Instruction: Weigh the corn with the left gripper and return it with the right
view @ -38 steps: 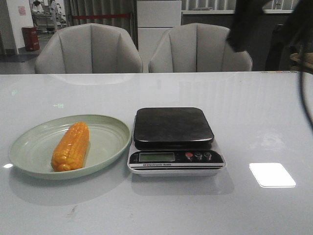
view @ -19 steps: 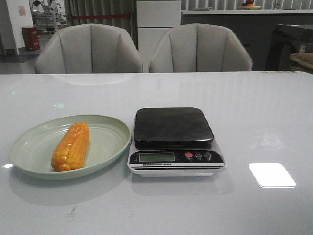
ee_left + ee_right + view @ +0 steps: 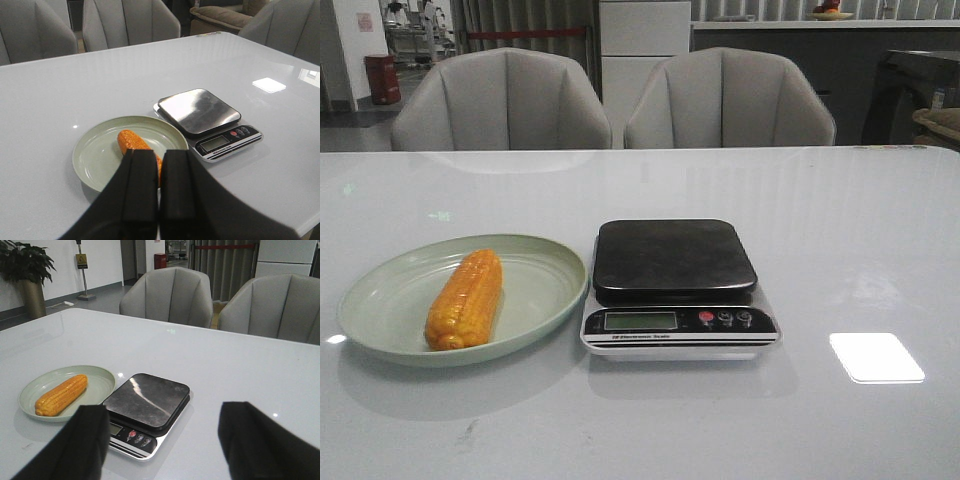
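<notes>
Corn (image 3: 466,300) lying untouched on the pale green plate (image 3: 380,300), left of the scale (image 3: 676,287).

The left gripper (image 3: 149,186) hangs above the plate with fingers pressed together on nothing; the right gripper (image 3: 165,440) hovers near the scale, fingers spread wide apart over the white table (image 3: 860,230).

The dark arm that crossed the upper right of the front view a second ago has left that view; nothing on the table (image 3: 860,240) has shifted.

Left claw (image 3: 159,187) hides the corn's (image 3: 131,140) near end.
</notes>
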`<state>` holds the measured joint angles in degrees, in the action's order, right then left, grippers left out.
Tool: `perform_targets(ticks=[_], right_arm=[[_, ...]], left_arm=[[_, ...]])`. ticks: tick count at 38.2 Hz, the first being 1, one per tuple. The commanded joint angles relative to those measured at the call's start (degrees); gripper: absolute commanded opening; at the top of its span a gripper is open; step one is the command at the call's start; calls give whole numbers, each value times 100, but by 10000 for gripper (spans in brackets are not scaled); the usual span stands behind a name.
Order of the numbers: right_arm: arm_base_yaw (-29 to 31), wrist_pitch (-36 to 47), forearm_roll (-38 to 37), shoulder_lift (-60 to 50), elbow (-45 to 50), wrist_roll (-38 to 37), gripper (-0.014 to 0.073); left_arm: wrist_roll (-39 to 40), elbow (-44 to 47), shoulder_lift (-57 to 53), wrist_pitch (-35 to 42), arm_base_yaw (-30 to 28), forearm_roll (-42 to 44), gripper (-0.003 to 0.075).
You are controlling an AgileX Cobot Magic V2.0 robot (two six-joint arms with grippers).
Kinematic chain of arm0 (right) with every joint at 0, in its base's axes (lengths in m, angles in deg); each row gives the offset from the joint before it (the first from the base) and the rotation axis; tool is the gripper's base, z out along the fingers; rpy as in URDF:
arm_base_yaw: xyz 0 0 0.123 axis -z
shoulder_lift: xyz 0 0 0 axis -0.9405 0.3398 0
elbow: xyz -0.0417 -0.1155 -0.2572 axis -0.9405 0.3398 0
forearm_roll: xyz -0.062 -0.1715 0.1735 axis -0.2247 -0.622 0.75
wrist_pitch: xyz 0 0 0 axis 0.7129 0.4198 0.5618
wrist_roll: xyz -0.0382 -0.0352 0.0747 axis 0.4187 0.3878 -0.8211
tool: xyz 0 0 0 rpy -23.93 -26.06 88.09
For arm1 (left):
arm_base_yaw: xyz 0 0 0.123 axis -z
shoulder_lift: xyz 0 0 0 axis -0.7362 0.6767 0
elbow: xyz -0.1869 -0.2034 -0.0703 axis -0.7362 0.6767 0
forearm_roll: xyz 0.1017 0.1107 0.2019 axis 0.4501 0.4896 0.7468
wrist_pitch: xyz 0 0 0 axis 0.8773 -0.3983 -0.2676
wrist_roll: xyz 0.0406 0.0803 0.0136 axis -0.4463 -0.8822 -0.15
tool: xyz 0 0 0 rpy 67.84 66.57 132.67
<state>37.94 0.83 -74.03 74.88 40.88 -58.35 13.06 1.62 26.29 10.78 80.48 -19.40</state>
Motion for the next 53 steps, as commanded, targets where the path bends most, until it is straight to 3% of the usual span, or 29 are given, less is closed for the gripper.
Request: perform_targets(ticks=[1, 3, 4, 8, 33, 46, 53], right_arm=[[42, 558, -135, 82, -103, 40, 314], [42, 528, -135, 82, -103, 40, 129], [42, 528, -135, 82, -103, 40, 120], [42, 512, -135, 82, -103, 40, 205], [42, 481, -135, 82, -103, 40, 206], [42, 481, -135, 82, -103, 40, 206], [42, 481, -135, 82, -103, 40, 206]], left_arm=[[-5, -144, 63, 438, -5, 15, 124], [-5, -144, 63, 438, -5, 15, 124], [-5, -144, 63, 438, -5, 15, 124], [-5, -144, 63, 438, -5, 15, 124], [-5, -44, 63, 440, -67, 182, 124], [44, 239, -34, 481, -1649, 126, 124], [72, 1032, -257, 2024, -2369, 64, 124]])
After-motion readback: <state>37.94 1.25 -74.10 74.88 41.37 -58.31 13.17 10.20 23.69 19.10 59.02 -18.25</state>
